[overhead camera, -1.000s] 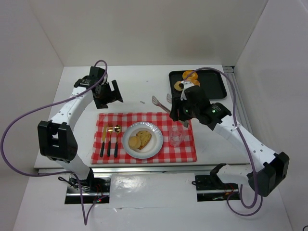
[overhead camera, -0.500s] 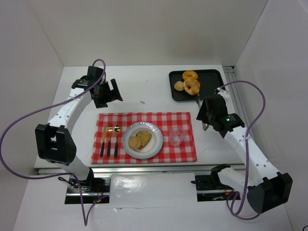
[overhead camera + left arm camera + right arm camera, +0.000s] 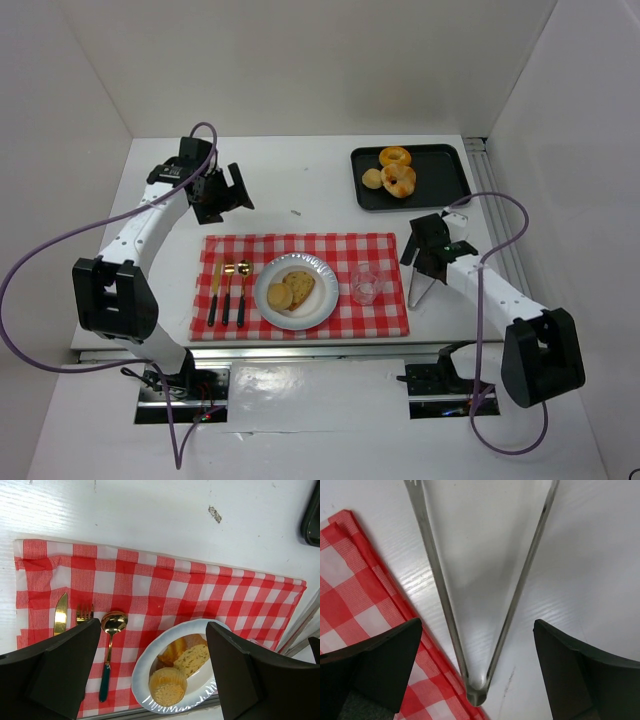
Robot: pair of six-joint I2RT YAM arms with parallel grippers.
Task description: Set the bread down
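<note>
Two pieces of bread lie on the white plate in the middle of the red checked cloth. In the left wrist view the bread sits on the plate below my open left gripper, which hangs high over the cloth's far left corner. My right gripper stands open just right of the cloth. Metal tongs lie flat on the table under it. Seen from the right wrist, the tongs sit between the spread fingers of the right gripper, touching neither.
A black tray at the back right holds two doughnuts and a small bun. A clear glass stands on the cloth right of the plate. Knife, fork and spoon lie left of it. White walls close in three sides.
The right arm swung from between tray and cloth to the cloth's right side, came down, and its gripper opened, leaving the tongs on the table. The left arm stayed put.
</note>
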